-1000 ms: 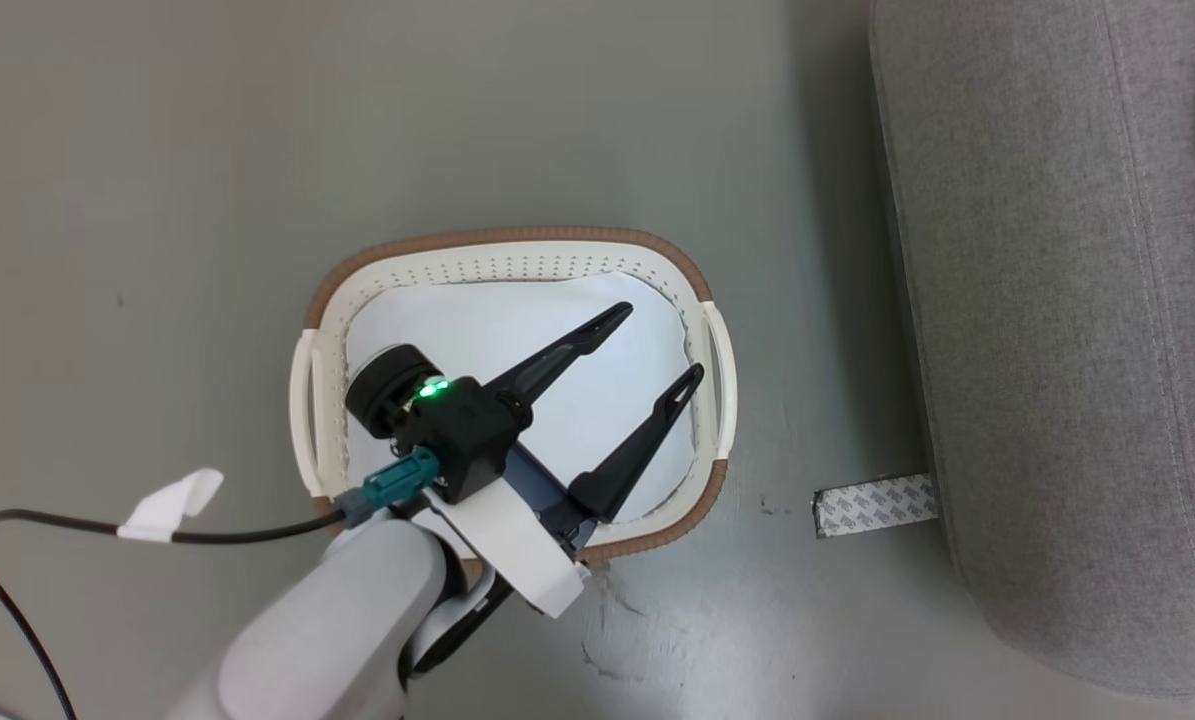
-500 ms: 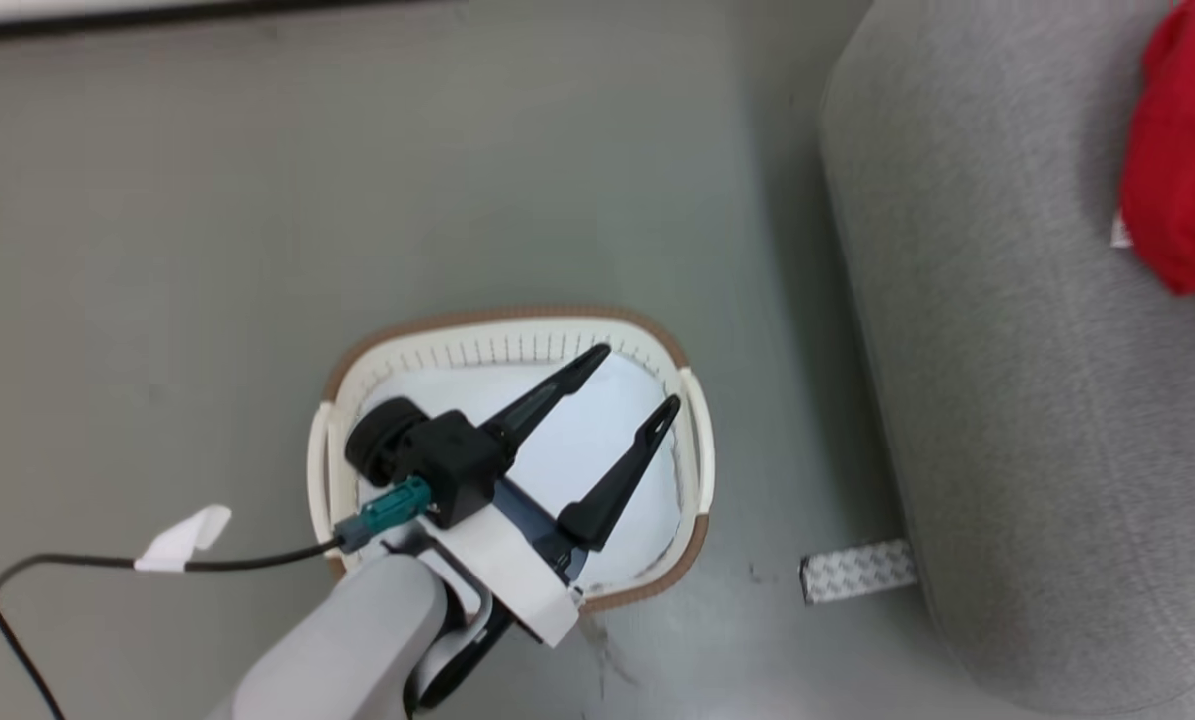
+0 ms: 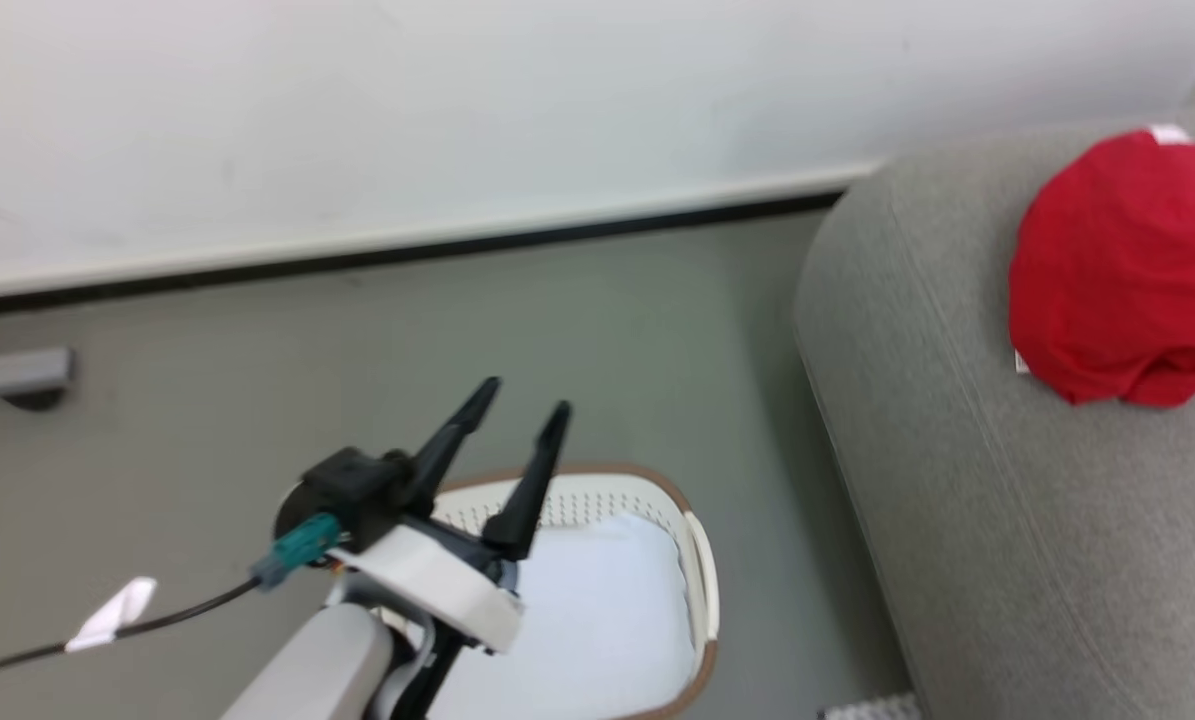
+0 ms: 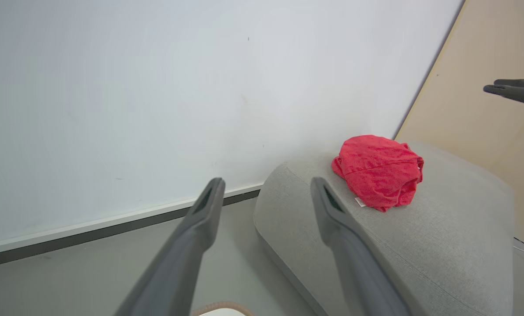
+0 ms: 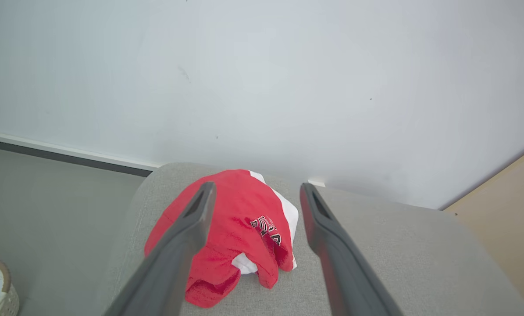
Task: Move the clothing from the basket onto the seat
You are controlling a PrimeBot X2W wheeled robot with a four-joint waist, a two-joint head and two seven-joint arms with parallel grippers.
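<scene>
I see the red jersey (image 3: 1122, 270) bunched on the grey sofa (image 3: 957, 500), right of the basket (image 3: 697, 560) and well apart from it. The left gripper (image 3: 525, 396), over the basket's far rim, and the right gripper (image 5: 256, 186), near the jersey, both have their jaws spread and empty.

My left gripper (image 3: 526, 397) hangs above the far rim of the basket (image 3: 698, 560), fingers spread apart with nothing between them. The basket stands on the floor to the left of the seat (image 3: 957, 520) and holds a pale pad (image 3: 597, 610). The clothing (image 3: 1122, 270) lies bunched on the seat's far right part, well apart from the basket.
</scene>
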